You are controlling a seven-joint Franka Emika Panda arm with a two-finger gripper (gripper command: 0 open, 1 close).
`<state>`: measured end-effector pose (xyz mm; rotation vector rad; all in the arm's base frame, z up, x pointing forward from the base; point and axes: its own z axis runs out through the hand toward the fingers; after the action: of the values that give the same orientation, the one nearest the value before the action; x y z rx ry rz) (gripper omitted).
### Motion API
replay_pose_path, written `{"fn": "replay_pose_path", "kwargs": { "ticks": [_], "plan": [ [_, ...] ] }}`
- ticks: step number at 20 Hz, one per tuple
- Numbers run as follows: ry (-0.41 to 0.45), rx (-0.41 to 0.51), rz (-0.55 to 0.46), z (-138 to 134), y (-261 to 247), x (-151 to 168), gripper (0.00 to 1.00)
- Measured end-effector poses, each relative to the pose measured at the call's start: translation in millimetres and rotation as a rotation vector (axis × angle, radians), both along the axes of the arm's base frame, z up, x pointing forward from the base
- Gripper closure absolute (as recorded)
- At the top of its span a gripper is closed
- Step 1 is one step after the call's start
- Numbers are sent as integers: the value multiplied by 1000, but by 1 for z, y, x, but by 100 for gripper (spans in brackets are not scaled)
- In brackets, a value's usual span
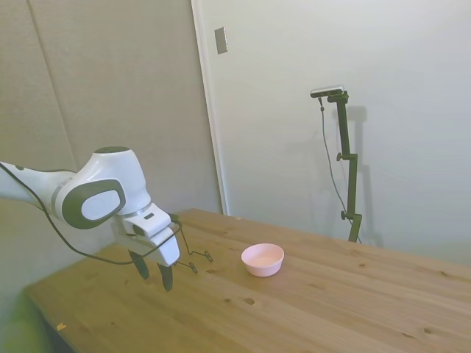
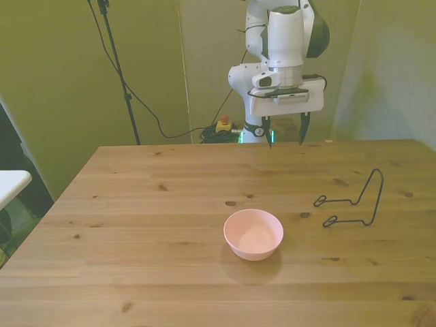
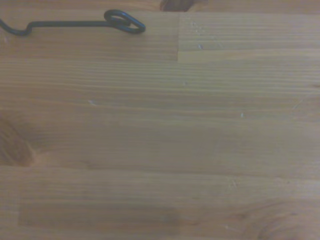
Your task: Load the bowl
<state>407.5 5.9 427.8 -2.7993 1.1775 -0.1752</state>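
Soft, even light fills both wide views, with a faint shadow beneath the bowl (image 2: pixel 253 234). The front view carries a yellow-green tint. The wrist view is slightly blurred.

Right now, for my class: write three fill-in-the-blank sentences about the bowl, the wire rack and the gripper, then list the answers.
1. The pink bowl on the table holds ____.
2. The gripper hangs above the table with its fingers ____.
3. In the front view, the black wire rack stands to the bowl's ____.

Answers: nothing; open; right
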Motion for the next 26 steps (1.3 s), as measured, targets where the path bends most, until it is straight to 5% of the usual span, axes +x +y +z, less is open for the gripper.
{"fn": "replay_pose_path", "kwargs": {
  "ticks": [5, 11, 17, 26],
  "plan": [
    [-36, -71, -28, 21, -8, 15, 0],
    [-104, -138, -58, 52, -30, 85, 0],
    [-136, -158, -108, 33, -54, 159, 0],
    [-169, -150, -188, -8, -59, 223, 0]
  ]
}}
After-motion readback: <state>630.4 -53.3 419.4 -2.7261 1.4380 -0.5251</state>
